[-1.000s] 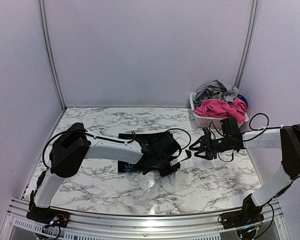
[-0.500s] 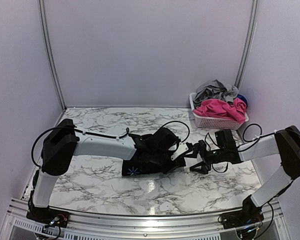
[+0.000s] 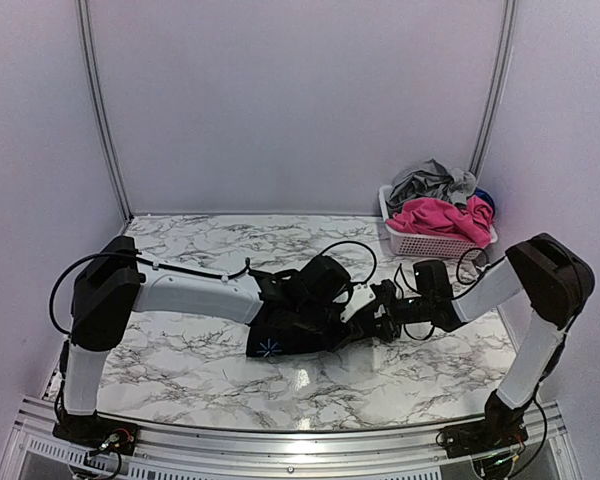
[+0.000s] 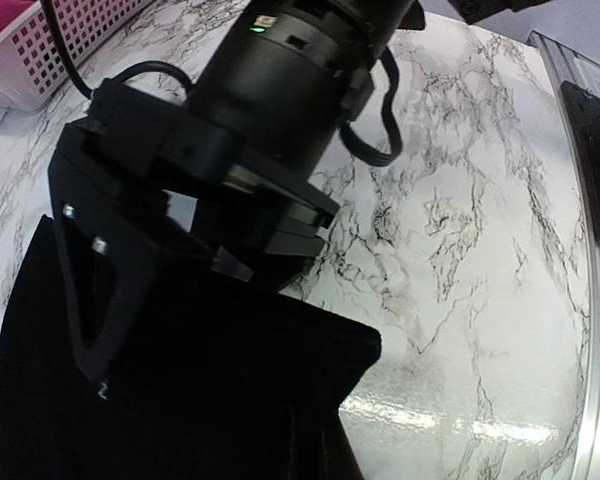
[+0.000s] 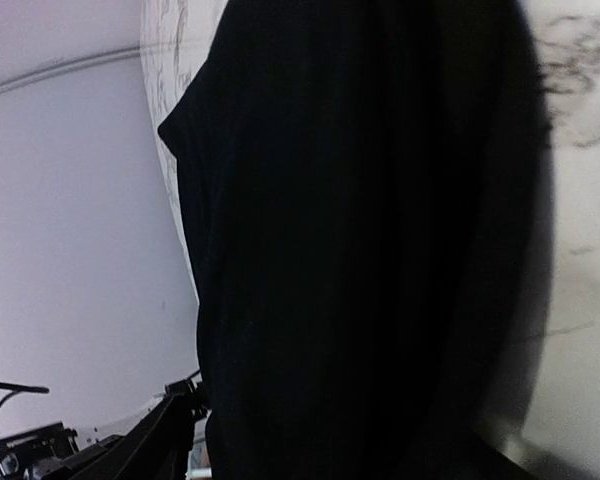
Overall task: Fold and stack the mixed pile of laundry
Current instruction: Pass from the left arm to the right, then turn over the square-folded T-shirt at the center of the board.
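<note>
In the top view, the fingertips of the left gripper [image 3: 355, 312] and the right gripper [image 3: 385, 314] are lost against the black cloth [image 3: 285, 335], and whether either grips it cannot be told. The dark blue piece [image 3: 486, 198] is mostly hidden behind the bright pink piece [image 3: 435, 215], by which the inside of the basket [image 3: 420, 243] is also covered. The right wrist view is filled by blurred black cloth, with no fingers made out. In the left wrist view, the cloth is cut off by the left and bottom edges and the basket by the upper left corner.
</note>
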Available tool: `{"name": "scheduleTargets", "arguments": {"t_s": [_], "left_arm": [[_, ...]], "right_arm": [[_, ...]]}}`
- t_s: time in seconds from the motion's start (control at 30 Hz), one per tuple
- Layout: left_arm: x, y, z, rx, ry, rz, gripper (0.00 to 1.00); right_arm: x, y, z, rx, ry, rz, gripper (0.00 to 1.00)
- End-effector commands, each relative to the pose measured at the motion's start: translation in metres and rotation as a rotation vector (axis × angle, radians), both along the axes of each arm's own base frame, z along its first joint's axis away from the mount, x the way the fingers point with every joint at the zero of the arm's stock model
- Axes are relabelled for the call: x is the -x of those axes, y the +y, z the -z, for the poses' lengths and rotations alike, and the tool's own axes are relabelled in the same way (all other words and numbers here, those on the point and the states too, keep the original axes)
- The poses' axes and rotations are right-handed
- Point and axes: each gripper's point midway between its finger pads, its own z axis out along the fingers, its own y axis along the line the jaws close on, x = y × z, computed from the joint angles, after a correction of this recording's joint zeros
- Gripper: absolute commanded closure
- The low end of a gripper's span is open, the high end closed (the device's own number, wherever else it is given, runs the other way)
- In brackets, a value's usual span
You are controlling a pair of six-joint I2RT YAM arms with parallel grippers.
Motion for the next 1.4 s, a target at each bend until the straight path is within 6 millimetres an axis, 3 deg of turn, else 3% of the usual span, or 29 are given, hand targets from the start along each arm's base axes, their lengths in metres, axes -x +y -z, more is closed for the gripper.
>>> {"name": "scheduleTargets", "arguments": {"t_s": [0.0, 0.1, 0.17, 0.2, 0.23, 0.3, 0.4, 0.5, 0.63, 0.77, 0.83, 0.97, 1.07, 1.13, 1.23, 1.37], "left_arm": [[0.022, -0.011, -0.041, 0.088, -0.039, 0.07, 1.0], [0.029, -0.009, -0.048, 0.089, -0.061, 0.073, 0.99], [0.031, -0.005, -0.053, 0.092, -0.064, 0.055, 0.93], [0.028, -0.002, -0.058, 0.097, -0.059, 0.025, 0.84], [0.023, 0.003, -0.061, 0.102, -0.046, -0.015, 0.69], [0.016, 0.016, -0.07, 0.124, -0.003, -0.079, 0.51], [0.0, 0.045, -0.084, 0.162, 0.061, -0.214, 0.2], [-0.014, 0.078, -0.098, 0.194, 0.072, -0.334, 0.02], [-0.021, 0.108, -0.098, 0.195, 0.097, -0.417, 0.01], [-0.024, 0.129, -0.091, 0.176, 0.106, -0.476, 0.01], [-0.025, 0.138, -0.088, 0.165, 0.115, -0.503, 0.01], [-0.025, 0.159, -0.084, 0.146, 0.132, -0.565, 0.01], [-0.026, 0.178, -0.081, 0.13, 0.15, -0.614, 0.01], [-0.029, 0.194, -0.083, 0.123, 0.14, -0.654, 0.01], [-0.034, 0.217, -0.086, 0.102, 0.119, -0.716, 0.01], [-0.042, 0.248, -0.095, 0.127, 0.122, -0.807, 0.01]], "right_arm": [[-0.018, 0.006, 0.005, 0.011, 0.005, 0.034, 0.34], [-0.018, 0.006, 0.01, 0.019, 0.007, 0.027, 0.46], [-0.017, 0.005, 0.009, 0.019, 0.001, 0.019, 0.67], [-0.016, 0.004, 0.007, 0.021, -0.004, 0.015, 0.82], [-0.017, 0.001, 0.0, 0.027, -0.022, 0.014, 0.9], [-0.015, -0.008, -0.008, 0.067, -0.047, 0.008, 1.0], [-0.011, -0.028, -0.028, 0.165, -0.115, -0.018, 1.0], [0.004, -0.063, -0.04, 0.317, -0.118, -0.043, 1.0], [0.015, -0.121, -0.064, 0.522, -0.185, -0.049, 1.0], [0.019, -0.192, -0.09, 0.8, -0.217, -0.037, 1.0], [0.014, -0.222, -0.116, 0.967, -0.248, -0.014, 1.0], [-0.01, -0.256, -0.179, 1.116, -0.322, 0.096, 1.0], [-0.026, -0.247, -0.197, 1.086, -0.353, 0.085, 1.0], [-0.033, -0.216, -0.195, 1.058, -0.369, 0.004, 1.0], [-0.038, -0.162, -0.173, 0.966, -0.361, -0.106, 1.0], [-0.032, -0.078, -0.123, 0.887, -0.327, -0.274, 1.0]]}}
